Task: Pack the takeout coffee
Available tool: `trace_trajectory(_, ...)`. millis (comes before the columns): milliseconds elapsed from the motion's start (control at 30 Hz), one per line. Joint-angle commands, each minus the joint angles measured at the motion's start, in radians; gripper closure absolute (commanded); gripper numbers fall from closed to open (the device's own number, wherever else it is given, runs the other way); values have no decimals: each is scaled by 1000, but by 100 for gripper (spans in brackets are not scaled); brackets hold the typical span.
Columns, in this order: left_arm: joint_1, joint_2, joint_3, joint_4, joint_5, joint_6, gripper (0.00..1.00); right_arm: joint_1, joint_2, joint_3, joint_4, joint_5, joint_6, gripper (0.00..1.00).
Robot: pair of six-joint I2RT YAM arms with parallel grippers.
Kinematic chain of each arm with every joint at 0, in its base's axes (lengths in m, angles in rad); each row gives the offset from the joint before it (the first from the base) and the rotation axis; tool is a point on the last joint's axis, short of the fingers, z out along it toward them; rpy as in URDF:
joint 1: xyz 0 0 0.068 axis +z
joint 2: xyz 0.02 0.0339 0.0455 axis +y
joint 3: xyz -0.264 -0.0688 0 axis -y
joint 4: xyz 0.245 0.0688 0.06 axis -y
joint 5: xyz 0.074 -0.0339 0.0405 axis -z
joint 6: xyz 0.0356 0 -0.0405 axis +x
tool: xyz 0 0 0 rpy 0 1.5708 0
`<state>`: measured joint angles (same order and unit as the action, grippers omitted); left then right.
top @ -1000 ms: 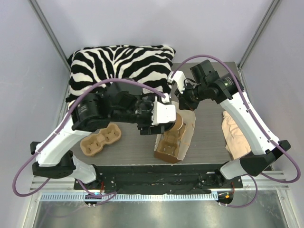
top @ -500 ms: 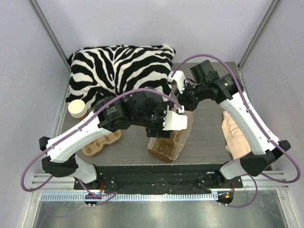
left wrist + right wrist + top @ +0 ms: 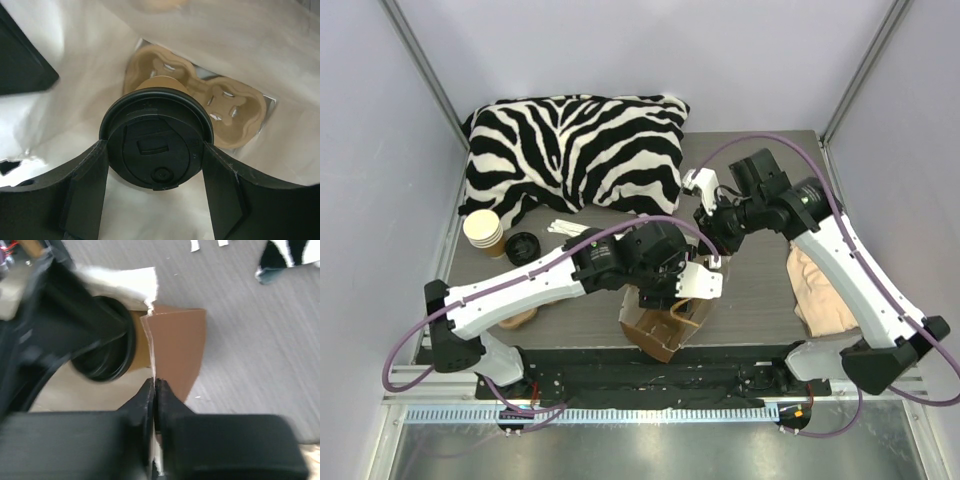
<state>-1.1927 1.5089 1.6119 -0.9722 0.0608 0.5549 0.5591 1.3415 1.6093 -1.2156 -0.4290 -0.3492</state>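
While the paper bag (image 3: 655, 335) stands open at the middle of the tabletop's (image 3: 760, 290) near edge, the takeout coffee (image 3: 156, 137) is held inside its mouth by the left gripper (image 3: 155, 160), whose jaws are clamped against opposite sides of the black lid's rim. In the left wrist view the lid is seen from above, with a little of the kraft cup body showing just beyond it. A pulp cup carrier (image 3: 225, 107) lies on the bag's bottom beneath the cup; whether the cup touches the carrier cannot be told. The cup is surrounded by the bag's pale inner walls.

The right gripper (image 3: 154, 390) is pressed together on the bag's upper edge, at the side toward the tabletop's far edge, and a thin fold of brown paper is pinched between its fingers.

Elsewhere, a zebra-striped pillow (image 3: 575, 150) is laid across the far left corner. A stack of lidless cups (image 3: 483, 230) is set at the left edge, with a loose black lid (image 3: 523, 246) just beside it. A beige cloth (image 3: 820, 290) is draped at the right edge.
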Motion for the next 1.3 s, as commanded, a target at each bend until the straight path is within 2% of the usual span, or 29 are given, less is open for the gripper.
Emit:
trace_trajectory(0, 5, -101, -75, 164, 17, -29, 82, 5, -100, -75, 45, -91, 81, 72)
trace_trajectory(67, 7, -121, -113, 178, 36, -21, 82, 4, -116, -112, 34, -102, 76, 51)
trace_trajectory(267, 7, -147, -147, 147, 135, 31, 82, -8, -76, -8, 33, -24, 12, 33)
trace_trajectory(467, 7, -141, -152, 86, 200, 82, 83, -34, 14, 122, 8, -11, -108, 13)
trace_trajectory(600, 7, -139, -156, 66, 220, 108, 83, -36, 50, 185, 2, -17, -189, 10)
trace_trajectory(833, 7, -122, -141, 43, 244, 137, 83, -25, 108, 245, 10, -128, -352, 6)
trace_trajectory(1100, 7, -105, -130, 26, 255, 149, 83, 99, 137, 218, 30, -146, -568, 7)
trace_trajectory(1267, 7, -104, -126, 20, 257, 148, 83, 166, 157, 187, 77, -136, -623, 11)
